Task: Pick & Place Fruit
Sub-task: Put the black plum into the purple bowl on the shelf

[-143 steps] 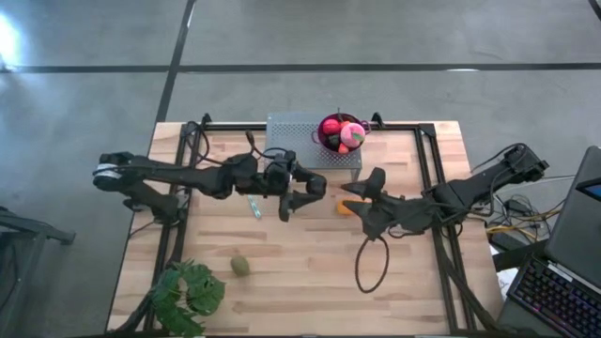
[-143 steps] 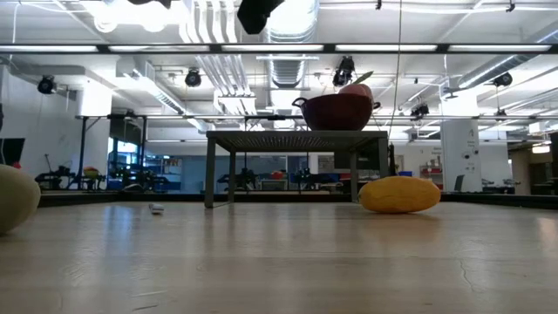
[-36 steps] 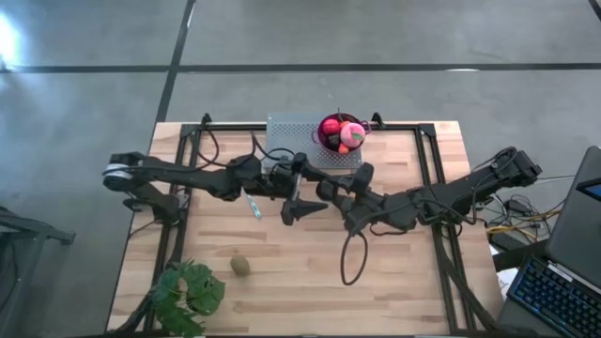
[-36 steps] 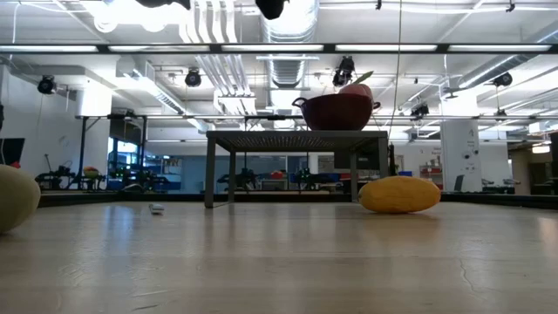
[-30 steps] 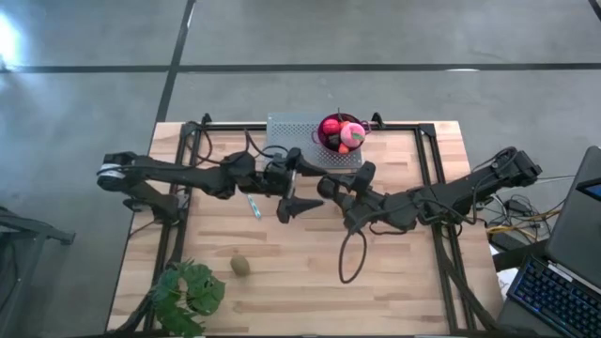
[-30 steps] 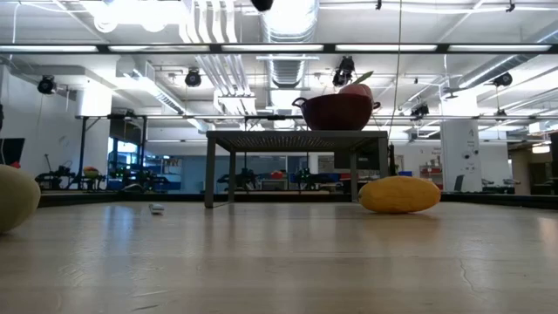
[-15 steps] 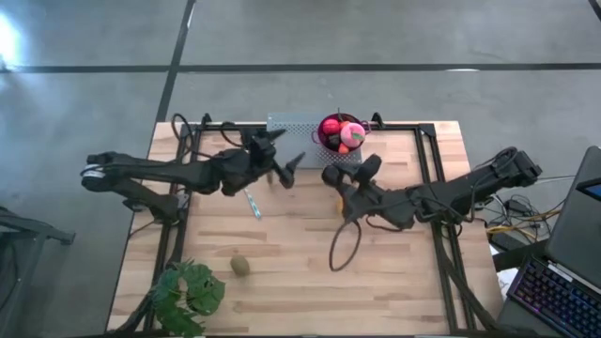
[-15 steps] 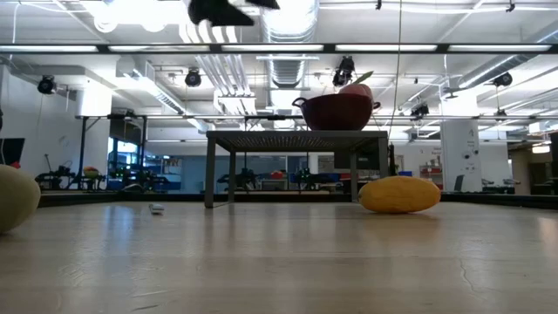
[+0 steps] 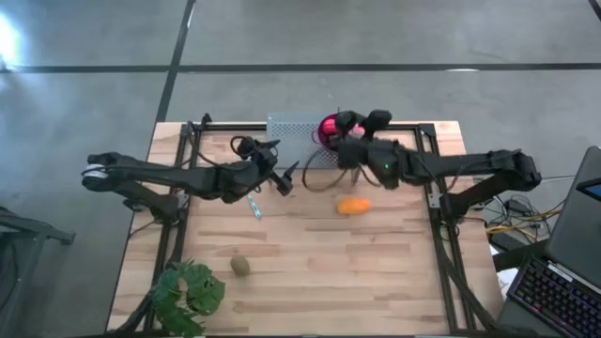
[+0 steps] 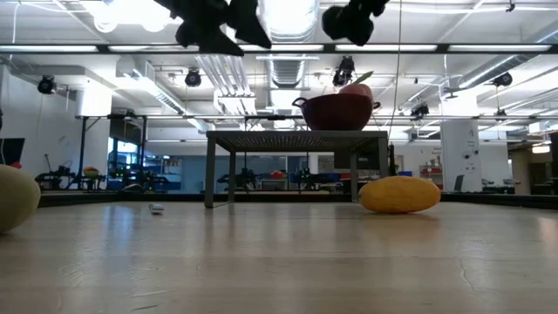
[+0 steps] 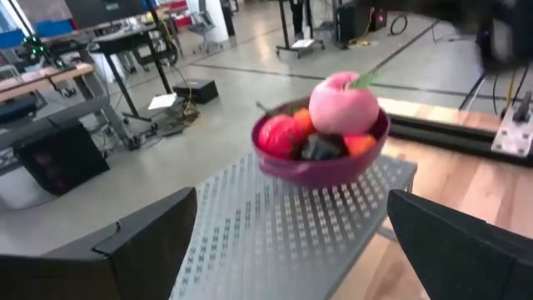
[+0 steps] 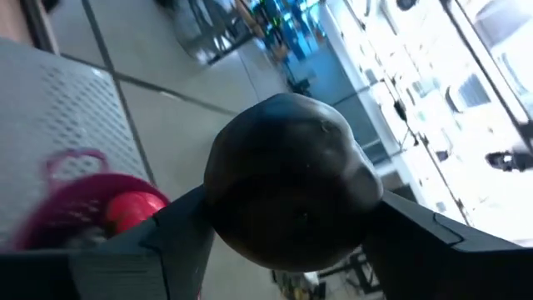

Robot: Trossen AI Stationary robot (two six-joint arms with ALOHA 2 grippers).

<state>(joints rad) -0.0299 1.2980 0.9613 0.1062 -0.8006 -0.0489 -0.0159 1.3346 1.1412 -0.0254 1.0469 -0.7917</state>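
A purple bowl (image 9: 329,129) stands on a grey perforated stand (image 9: 296,141) at the table's far edge. It holds a pink ball (image 11: 343,104), a red ball (image 11: 279,135), a dark ball and orange bits. My right gripper (image 9: 362,124) hovers beside the bowl's right rim, shut on a dark purple-black ball (image 12: 287,179). My left gripper (image 9: 282,176) is open in the air, near and left of the stand. An elongated orange piece (image 9: 353,206) lies mid-table. An olive-green piece (image 9: 240,266) lies toward the near left. My right gripper pinches the dark purple-black ball (image 12: 287,179) between its two fingers (image 12: 166,242), one on each side of the ball's lower half. The ball is lifted clear of the table, up by the bowl (image 12: 83,200).
A leafy plant (image 9: 188,291) sits at the near left corner. A small bluish item (image 9: 254,207) lies left of centre. Black frame rails (image 9: 427,178) run along both sides of the table. A laptop and keyboard (image 9: 563,282) lie off the table's right edge. Bare wood surrounds the orange piece.
My right gripper has swung from mid-table toward the far edge and up to the bowl, uncovering the orange piece on the table. My left gripper has drawn back toward the table's left and far side and has turned. The fruit on the table has stayed put.
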